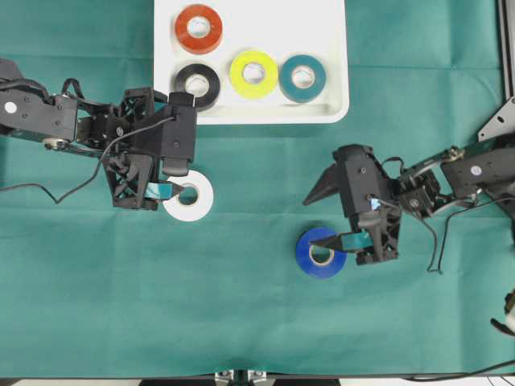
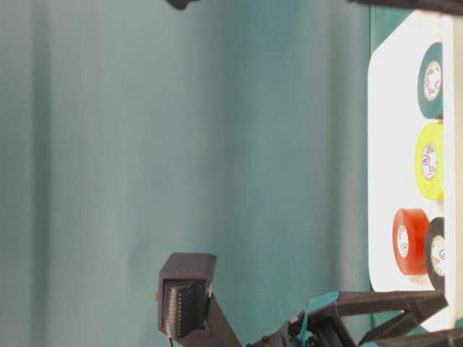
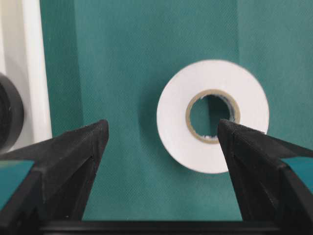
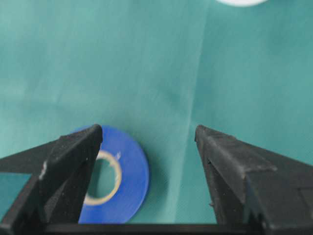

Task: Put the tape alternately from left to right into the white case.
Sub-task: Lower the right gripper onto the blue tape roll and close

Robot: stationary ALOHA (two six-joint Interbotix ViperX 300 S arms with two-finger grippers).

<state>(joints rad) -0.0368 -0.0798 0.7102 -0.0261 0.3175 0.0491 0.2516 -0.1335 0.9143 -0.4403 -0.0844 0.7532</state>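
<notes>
The white case (image 1: 330, 48) lies at the top middle and holds red tape (image 1: 199, 29), black tape (image 1: 196, 84), yellow tape (image 1: 253, 74) and teal tape (image 1: 302, 78). A white tape (image 1: 190, 195) lies flat on the green cloth below the case. My left gripper (image 1: 177, 178) hovers open at its left edge. In the left wrist view the white tape (image 3: 212, 122) sits toward the right finger (image 3: 244, 147), off centre. A blue tape (image 1: 320, 252) lies further right. My right gripper (image 1: 318, 223) is open over it, with the blue tape (image 4: 124, 171) by the left finger (image 4: 73, 161).
The green cloth (image 1: 241, 322) covers the table. The case rim (image 3: 34, 73) and the black roll (image 3: 10, 112) show at the left of the left wrist view. Cables trail from both arms, and a metal bracket (image 1: 499, 121) stands at the right edge.
</notes>
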